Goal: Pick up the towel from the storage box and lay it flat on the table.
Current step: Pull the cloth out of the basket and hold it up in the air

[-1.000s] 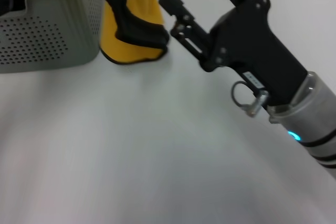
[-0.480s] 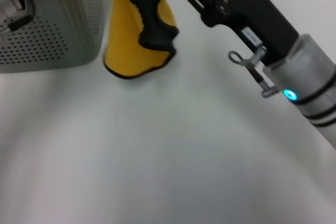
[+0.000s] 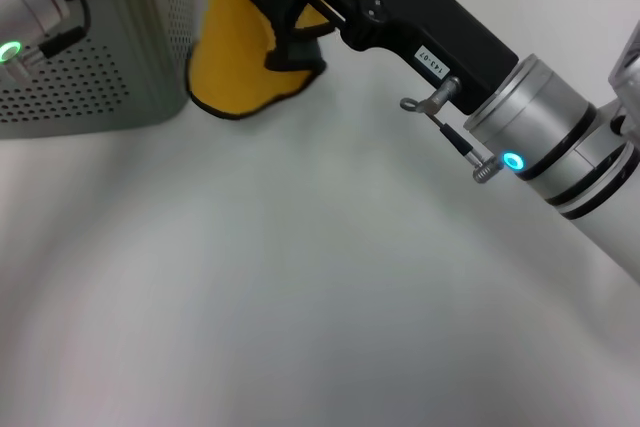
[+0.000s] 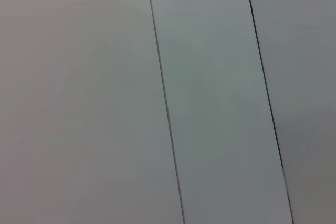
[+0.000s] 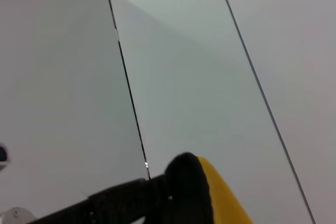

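The towel point(image 3: 230, 57) hangs from above the head view's top edge, yellow face outward with a dark fold beside it. Its lower hem hangs above the table point(image 3: 300, 277) just right of the storage box point(image 3: 90, 77). My right gripper point(image 3: 318, 2) reaches in from the right, open, its fingers against the dark fold. The right wrist view shows a bit of the towel point(image 5: 220, 198), dark and yellow, close up. My left arm point(image 3: 25, 7) crosses above the box at the top left, and its fingers run out of the picture.
White wall panels with thin dark seams fill both wrist views. The table spreads wide and white in front of the box and the towel. The right arm's silver forearm point(image 3: 540, 137) slants across the right side.
The right gripper has moved down and left, from beside the towel to touching its dark fold. The towel has shifted slightly. The left arm has come into view over the box.
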### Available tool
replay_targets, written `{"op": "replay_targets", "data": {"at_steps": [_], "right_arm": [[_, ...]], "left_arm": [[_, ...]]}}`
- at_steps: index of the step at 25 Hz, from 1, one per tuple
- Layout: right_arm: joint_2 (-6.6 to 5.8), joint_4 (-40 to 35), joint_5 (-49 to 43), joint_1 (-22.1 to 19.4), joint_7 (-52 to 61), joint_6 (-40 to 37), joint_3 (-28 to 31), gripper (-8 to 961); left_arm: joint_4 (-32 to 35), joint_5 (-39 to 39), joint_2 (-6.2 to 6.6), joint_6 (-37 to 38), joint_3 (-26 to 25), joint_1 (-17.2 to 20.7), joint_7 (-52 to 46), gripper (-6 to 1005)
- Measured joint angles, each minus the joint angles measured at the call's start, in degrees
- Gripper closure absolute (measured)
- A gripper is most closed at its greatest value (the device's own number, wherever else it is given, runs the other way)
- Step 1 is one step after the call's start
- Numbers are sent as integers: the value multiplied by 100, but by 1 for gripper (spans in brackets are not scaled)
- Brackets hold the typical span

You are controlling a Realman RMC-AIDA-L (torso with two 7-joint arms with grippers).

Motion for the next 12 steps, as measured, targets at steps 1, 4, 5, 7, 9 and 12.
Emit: {"op": "replay_targets", "data": {"at_steps": [1,4,5,7,9,12], "right_arm": [[0,-2,1,-19,24,61,1,318],[0,-7,3,-56,104,196,-5,318],[0,-2,3,-60,147,239,-12,318],[0,23,3,-73,198,315,-25,319],[0,35,2,-105,220,393,-34,319],[0,49,-23,-143,223,466,-48,320]], "left_arm": [[2,-1,0,-11,1,7,8,977],[38,-28,0,-59,0,54,37,977],[40,-55,0,-61,-3,60,52,977],[33,-194,0,-64,-7,81,153,977],[20,-353,0,-70,-4,125,310,977],[13,-489,0,-76,4,186,455,977]]}}
